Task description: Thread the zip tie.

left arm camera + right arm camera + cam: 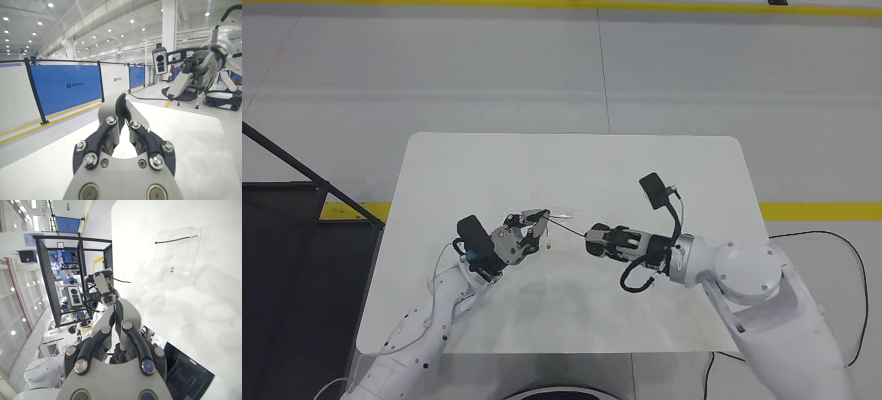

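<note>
Pinching one end of the black zip tie (pixel 567 226), the left gripper (pixel 539 222) sits left of centre in the top view, its fingers closed tight on it. The tie runs rightward to the right gripper (pixel 591 240), whose fingers are pressed together; whether they grip the tie's end I cannot tell. Upper right in the right wrist view, a clear box (pixel 175 256) on the table (pixel 572 160) holds a second tie (pixel 175 240).
</note>
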You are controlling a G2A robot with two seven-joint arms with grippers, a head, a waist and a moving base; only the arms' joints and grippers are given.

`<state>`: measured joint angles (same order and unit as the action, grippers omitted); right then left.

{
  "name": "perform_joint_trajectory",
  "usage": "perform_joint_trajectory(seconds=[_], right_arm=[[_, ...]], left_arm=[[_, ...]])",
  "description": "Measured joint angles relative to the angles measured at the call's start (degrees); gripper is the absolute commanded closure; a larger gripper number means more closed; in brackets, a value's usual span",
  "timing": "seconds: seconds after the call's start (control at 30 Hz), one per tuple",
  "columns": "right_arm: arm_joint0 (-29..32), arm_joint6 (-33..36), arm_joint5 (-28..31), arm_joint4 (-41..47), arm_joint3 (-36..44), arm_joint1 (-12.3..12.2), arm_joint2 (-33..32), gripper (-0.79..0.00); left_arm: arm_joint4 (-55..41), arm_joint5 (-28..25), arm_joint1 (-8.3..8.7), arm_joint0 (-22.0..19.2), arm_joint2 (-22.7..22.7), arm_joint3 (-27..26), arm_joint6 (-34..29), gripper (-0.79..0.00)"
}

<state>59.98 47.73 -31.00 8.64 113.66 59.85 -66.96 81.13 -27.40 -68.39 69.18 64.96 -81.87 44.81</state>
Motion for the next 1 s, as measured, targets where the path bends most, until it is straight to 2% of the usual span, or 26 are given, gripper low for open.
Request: perform_joint_trajectory(seconds=[0.27, 1.0], right_arm=[[1.8, -0.3, -0.3, 0.0, 1.0, -0.4, -1.3, 0.000], [0.6, -0.8, -1.5, 2.5, 0.3, -0.5, -1.1, 0.000]], left_arm=[[0.1, 0.2, -0.18, -0.3, -0.3, 0.3, 2.0, 0.000], [0.0, 0.2, -0.17, -0.3, -0.3, 0.3, 2.0, 0.000]])
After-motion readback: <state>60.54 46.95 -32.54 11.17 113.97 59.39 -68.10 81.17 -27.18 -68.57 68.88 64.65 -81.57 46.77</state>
